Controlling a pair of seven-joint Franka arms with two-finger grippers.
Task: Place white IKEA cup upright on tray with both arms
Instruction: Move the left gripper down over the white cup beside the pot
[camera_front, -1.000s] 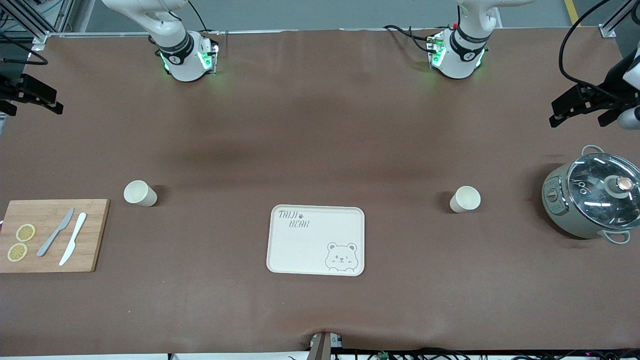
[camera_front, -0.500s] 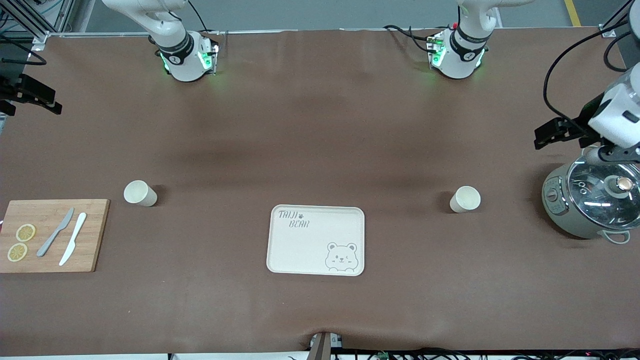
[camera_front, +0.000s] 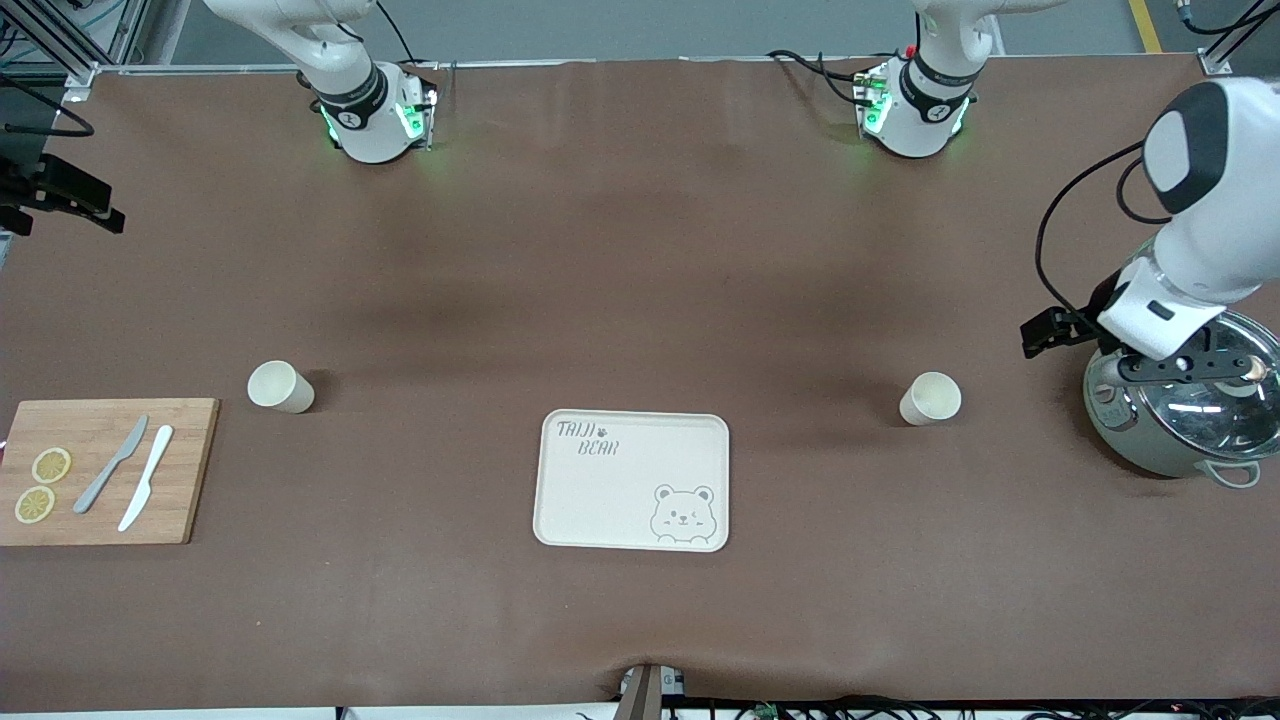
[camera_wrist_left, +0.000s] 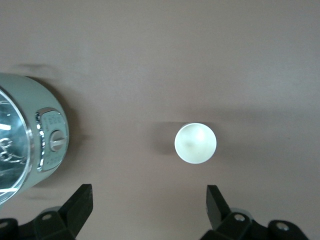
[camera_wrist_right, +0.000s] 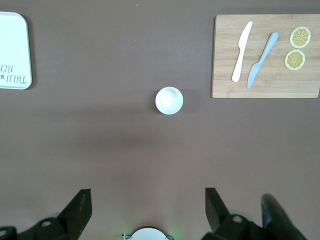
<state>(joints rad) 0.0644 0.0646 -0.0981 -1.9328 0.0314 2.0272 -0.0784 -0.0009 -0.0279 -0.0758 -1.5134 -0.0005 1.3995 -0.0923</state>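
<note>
Two white cups stand on the brown table: one toward the left arm's end, one toward the right arm's end. The cream tray with "TAIJI BEAR" lettering and a bear face lies between them, nearer the front camera. My left gripper hangs open and empty over the table between its cup and the cooker. In the left wrist view the cup lies ahead of the open gripper. My right gripper is high at the table's end, open, with its cup far below.
A grey-green cooker with a glass lid stands at the left arm's end, partly under the left arm. A wooden cutting board with two knives and lemon slices lies at the right arm's end, beside that cup.
The left arm has swung down and inward from the table's end, so its gripper now hangs beside the cooker near the cup. The right arm has hardly moved. Cups and tray are unmoved.
</note>
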